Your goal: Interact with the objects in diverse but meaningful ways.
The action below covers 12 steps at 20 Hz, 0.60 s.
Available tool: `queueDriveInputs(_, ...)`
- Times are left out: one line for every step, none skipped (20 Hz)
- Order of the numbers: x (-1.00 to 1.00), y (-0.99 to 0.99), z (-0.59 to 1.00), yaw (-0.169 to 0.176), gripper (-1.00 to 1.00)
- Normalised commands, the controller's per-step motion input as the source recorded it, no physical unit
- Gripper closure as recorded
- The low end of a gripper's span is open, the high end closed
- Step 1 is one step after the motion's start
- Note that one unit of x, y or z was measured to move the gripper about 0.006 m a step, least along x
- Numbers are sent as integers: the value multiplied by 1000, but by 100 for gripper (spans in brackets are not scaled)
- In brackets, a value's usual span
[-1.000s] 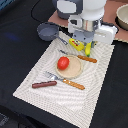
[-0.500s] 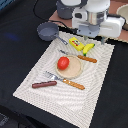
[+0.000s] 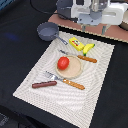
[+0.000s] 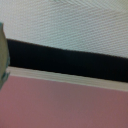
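In the exterior view a red tomato [image 3: 63,62] sits on the tan plate [image 3: 74,71]. A yellow banana [image 3: 89,48] and a yellow block [image 3: 76,43] lie side by side at the far end of the striped cloth [image 3: 95,85]. A brown sausage [image 3: 44,84] lies near the cloth's near-left edge. A small grey pan [image 3: 47,31] stands off the cloth, its handle pointing toward the block. My gripper [image 3: 93,28] hangs high above the back edge, beyond the banana, its fingers apart and empty. The wrist view shows a blurred finger at its left edge and none of the objects.
A wooden-handled fork [image 3: 80,57] lies in front of the plate and a knife [image 3: 67,81] behind it. A pinkish board [image 3: 64,22] lies at the back under the arm; it also shows blurred in the wrist view [image 4: 60,105], with the cloth [image 4: 75,25] beyond a dark strip.
My gripper has risen and drawn back from just over the banana and block to high above the back edge. The objects have not moved.
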Motion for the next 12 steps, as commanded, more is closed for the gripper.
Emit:
queueDriveInputs(-486,11,-111,295,-100)
queueDriveInputs(-489,6,-126,292,-100)
queueDriveInputs(-506,0,-114,281,-100)
queueDriveInputs(-543,0,-86,246,-100)
queueDriveInputs(-554,0,-60,191,-100)
queueDriveInputs(-457,0,-46,158,-100)
queueDriveInputs(-303,0,-26,129,-100)
queueDriveInputs(-231,0,-54,91,-100)
queueDriveInputs(-220,-17,-71,75,-100)
queueDriveInputs(-191,-57,-94,70,-100)
queueDriveInputs(-186,-71,-117,65,-100)
queueDriveInputs(-197,-111,-129,59,-100)
